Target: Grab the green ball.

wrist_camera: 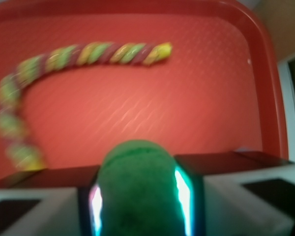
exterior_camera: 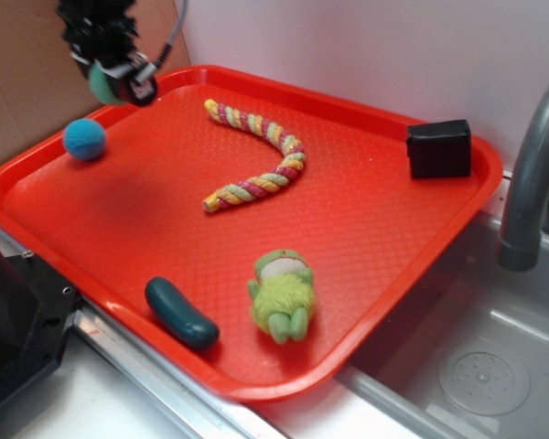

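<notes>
The green ball [exterior_camera: 102, 84] hangs in the air above the far left corner of the red tray [exterior_camera: 366, 247], held between the fingers of my gripper [exterior_camera: 117, 80]. In the wrist view the green ball [wrist_camera: 136, 189] fills the gap between both jaws, which press on its two sides, so my gripper [wrist_camera: 137, 196] is shut on it. Beneath the ball lies bare red tray [wrist_camera: 206, 98].
On the tray lie a blue ball [exterior_camera: 84, 139], a striped rope toy [exterior_camera: 256, 155] [wrist_camera: 64, 64], a black box [exterior_camera: 438, 148], a dark teal pickle-shaped toy [exterior_camera: 180, 313] and a fuzzy lime-green plush toy [exterior_camera: 282, 294]. A grey faucet [exterior_camera: 531, 174] and sink stand at the right.
</notes>
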{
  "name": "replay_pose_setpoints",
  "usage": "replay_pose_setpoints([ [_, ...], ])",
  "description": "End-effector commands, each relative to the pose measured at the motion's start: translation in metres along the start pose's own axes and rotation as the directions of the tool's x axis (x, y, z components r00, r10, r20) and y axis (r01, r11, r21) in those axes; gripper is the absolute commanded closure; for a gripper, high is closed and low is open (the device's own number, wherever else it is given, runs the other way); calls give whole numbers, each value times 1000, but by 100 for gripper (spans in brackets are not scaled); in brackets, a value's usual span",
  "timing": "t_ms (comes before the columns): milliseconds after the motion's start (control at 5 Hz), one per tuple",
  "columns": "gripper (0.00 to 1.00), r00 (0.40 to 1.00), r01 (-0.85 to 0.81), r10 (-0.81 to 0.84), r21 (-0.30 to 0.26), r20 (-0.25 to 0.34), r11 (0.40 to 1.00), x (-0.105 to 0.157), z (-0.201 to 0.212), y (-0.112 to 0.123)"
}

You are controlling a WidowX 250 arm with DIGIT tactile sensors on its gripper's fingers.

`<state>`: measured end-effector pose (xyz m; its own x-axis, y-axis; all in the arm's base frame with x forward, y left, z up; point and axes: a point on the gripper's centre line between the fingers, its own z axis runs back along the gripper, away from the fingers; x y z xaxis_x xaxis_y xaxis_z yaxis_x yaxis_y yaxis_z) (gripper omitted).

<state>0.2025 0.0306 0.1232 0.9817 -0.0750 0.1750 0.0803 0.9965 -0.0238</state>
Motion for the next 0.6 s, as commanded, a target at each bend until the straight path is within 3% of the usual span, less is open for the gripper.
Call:
replay_pose_setpoints([
  [0,100,999,14,-11,-73,38,997,9,110,-31],
  [200,100,998,-50,48,-41,-50,998,15,128,-37],
  [400,100,992,-76,76,5,-100,997,15,112,-40],
])
